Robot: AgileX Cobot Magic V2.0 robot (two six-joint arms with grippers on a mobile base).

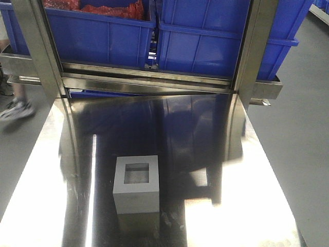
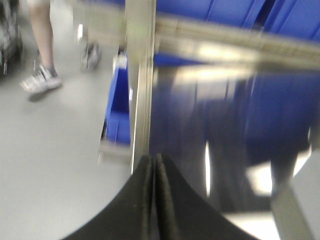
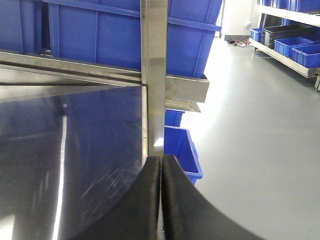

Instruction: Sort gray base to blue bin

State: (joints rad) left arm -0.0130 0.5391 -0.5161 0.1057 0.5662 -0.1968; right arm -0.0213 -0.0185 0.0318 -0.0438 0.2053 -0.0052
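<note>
The gray base [image 1: 136, 184] stands on the steel table [image 1: 247, 206] near its front middle, its square recess facing up. Two blue bins stand on the rack behind the table: the left one [image 1: 97, 38] holds red material, and the inside of the right one [image 1: 205, 43] is out of sight. Neither gripper shows in the front view. In the blurred left wrist view my left gripper [image 2: 154, 161] is shut and empty, over the table's left edge by a steel post. My right gripper [image 3: 161, 160] is shut and empty at the table's right edge.
Steel rack posts [image 1: 36, 51] [image 1: 252, 51] rise at the table's back corners, joined by a low crossbar [image 1: 149, 82]. A small blue bin [image 3: 182, 150] sits on the floor right of the table. A person's legs and shoes [image 2: 41, 80] are on the left.
</note>
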